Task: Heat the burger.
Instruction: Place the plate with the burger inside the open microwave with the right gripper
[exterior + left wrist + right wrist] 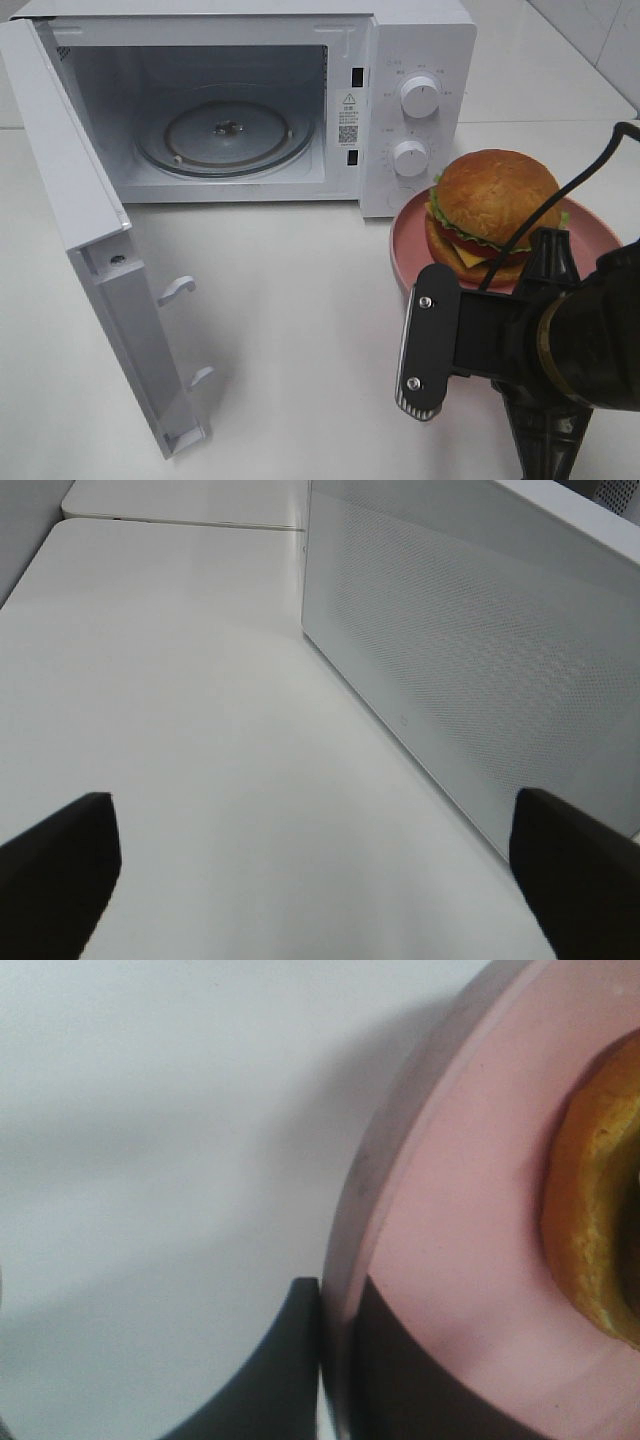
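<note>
The right gripper (335,1305) pinches the rim of the pink plate (450,1210) carrying the burger (495,215), at four o'clock of the microwave (240,100), whose door (90,250) stands open; loading and heating are left. The left gripper (312,815), spread wide, hovers by the door.

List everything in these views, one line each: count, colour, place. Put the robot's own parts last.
microwave: one, white, at the back of the table
door: one, white, swung open on the microwave's left in the high view
turntable: one, clear glass, inside the microwave
knobs: two, white, one above the other on the microwave's front panel
burger: one, golden-brown bun with green, red and yellow layers, on the pink plate
pink plate: one, pink, held above the table in front of the knobs
table: one, white, under everything
left tool: one, black, open, over the table beside the door
right tool: one, black, shut on the pink plate's rim
</note>
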Robot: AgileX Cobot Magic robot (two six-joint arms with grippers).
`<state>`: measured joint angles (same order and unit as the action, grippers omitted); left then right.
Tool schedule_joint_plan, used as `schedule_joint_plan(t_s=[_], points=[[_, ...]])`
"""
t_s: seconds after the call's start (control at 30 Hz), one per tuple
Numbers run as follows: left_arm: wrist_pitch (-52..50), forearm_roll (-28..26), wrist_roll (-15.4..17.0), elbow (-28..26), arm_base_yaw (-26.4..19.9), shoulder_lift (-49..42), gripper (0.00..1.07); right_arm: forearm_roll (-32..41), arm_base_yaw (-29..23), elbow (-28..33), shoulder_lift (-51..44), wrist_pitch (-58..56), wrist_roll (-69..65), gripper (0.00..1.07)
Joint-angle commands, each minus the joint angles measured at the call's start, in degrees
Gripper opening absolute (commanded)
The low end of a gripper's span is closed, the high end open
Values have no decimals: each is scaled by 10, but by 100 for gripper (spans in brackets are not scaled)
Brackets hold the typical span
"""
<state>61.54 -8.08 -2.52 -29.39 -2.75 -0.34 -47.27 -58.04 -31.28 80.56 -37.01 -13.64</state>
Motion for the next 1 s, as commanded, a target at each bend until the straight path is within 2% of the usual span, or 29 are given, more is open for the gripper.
schedule_joint_plan(t_s=[0.03, 0.3, 0.7, 0.87, 1.0], points=[[-5, -2, -1, -1, 0, -9, 98, -34, -3, 1, -6, 7, 54, 0], [-5, -2, -1, -1, 0, -9, 98, -32, -3, 1, -6, 45, 162, 0], [-5, -2, -1, -1, 0, -9, 98, -32, -1, 1, -6, 78, 220, 0], [-5, -2, -1, -1, 0, -9, 98, -23, -1, 1, -6, 109, 283, 0], [-5, -2, -1, -1, 0, -9, 98, 18, 37, 1, -6, 137, 362, 0]])
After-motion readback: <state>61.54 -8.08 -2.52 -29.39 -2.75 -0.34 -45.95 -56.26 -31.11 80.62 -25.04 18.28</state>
